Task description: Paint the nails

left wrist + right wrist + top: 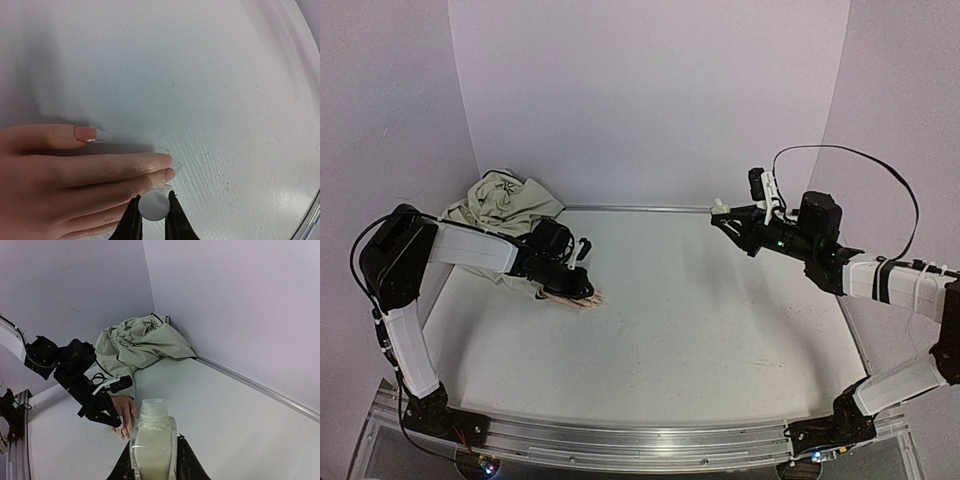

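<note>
The peach mannequin hand lies flat on the white table, its beige fabric sleeve bunched in the back left corner. In the left wrist view the fingers point right, with a long pointed nail and shorter nails showing. My left gripper is shut on a round white brush cap, right over the fingertips; the brush itself is hidden under the cap. My right gripper is shut on a small open bottle of whitish polish, held in the air at the back right.
A metal rail runs along the table's back edge against the lilac wall. In the right wrist view the left arm and the sleeve fill the far left corner. A metal frame borders the near edge.
</note>
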